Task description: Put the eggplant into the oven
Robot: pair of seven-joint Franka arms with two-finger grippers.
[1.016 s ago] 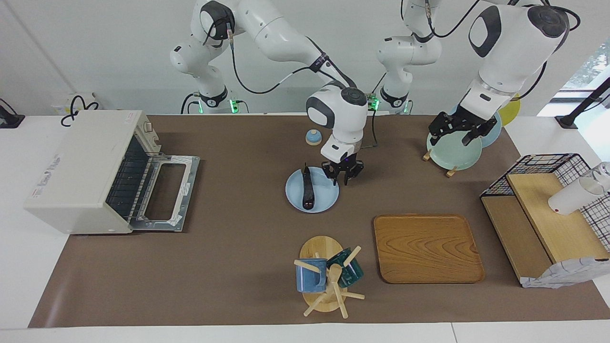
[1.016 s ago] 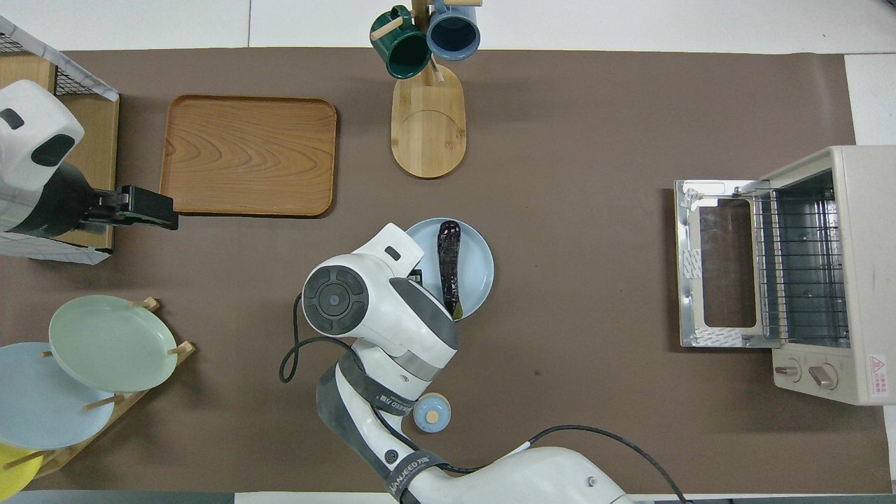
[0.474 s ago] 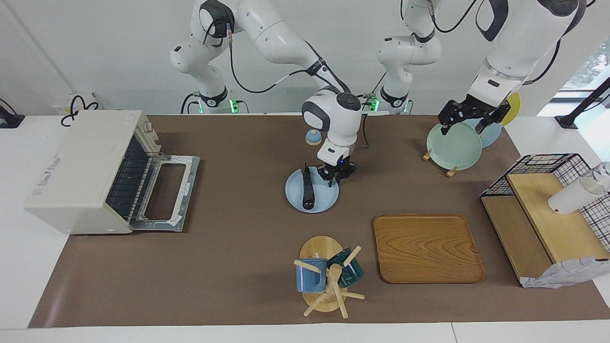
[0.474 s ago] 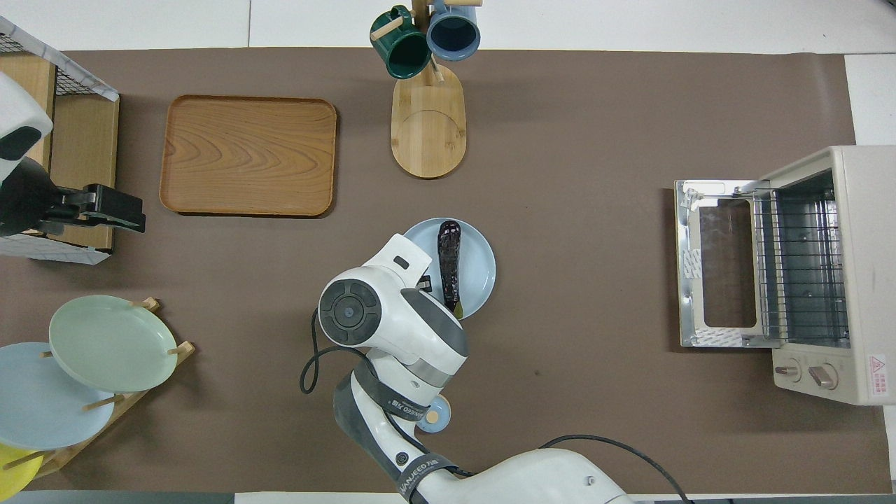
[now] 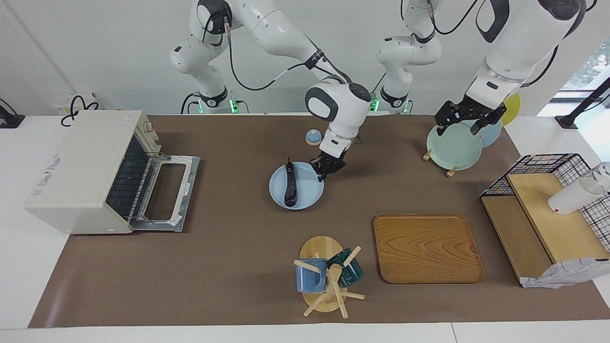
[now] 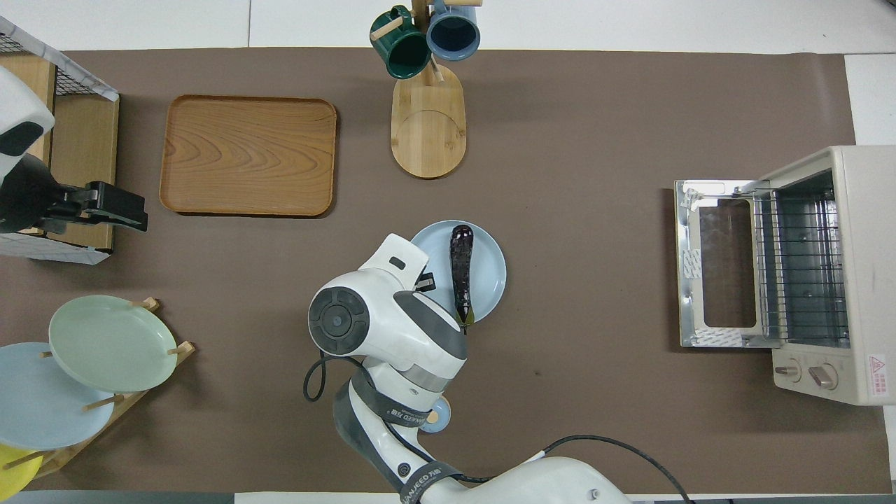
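The dark purple eggplant (image 5: 289,183) lies on a light blue plate (image 5: 307,191) in the middle of the table; it also shows in the overhead view (image 6: 461,269) on the plate (image 6: 490,269). My right gripper (image 5: 327,168) is low at the plate's rim, on the side toward the left arm's end, shut on the rim. The off-white oven (image 5: 81,166) stands at the right arm's end with its glass door (image 5: 167,193) dropped open and the rack showing (image 6: 798,266). My left gripper (image 5: 464,119) hangs open near the wire basket.
A mug tree (image 5: 329,276) with two mugs and a wooden tray (image 5: 426,247) lie farther from the robots than the plate. A wire basket with wooden shelves (image 5: 548,209) and a rack with a green plate (image 5: 452,145) are at the left arm's end. A small blue knob-topped lid (image 5: 313,137) lies near the robots.
My right gripper closed on the plate's rim, and the plate with the eggplant has shifted toward the oven. My left gripper rose and settled near the wire basket.
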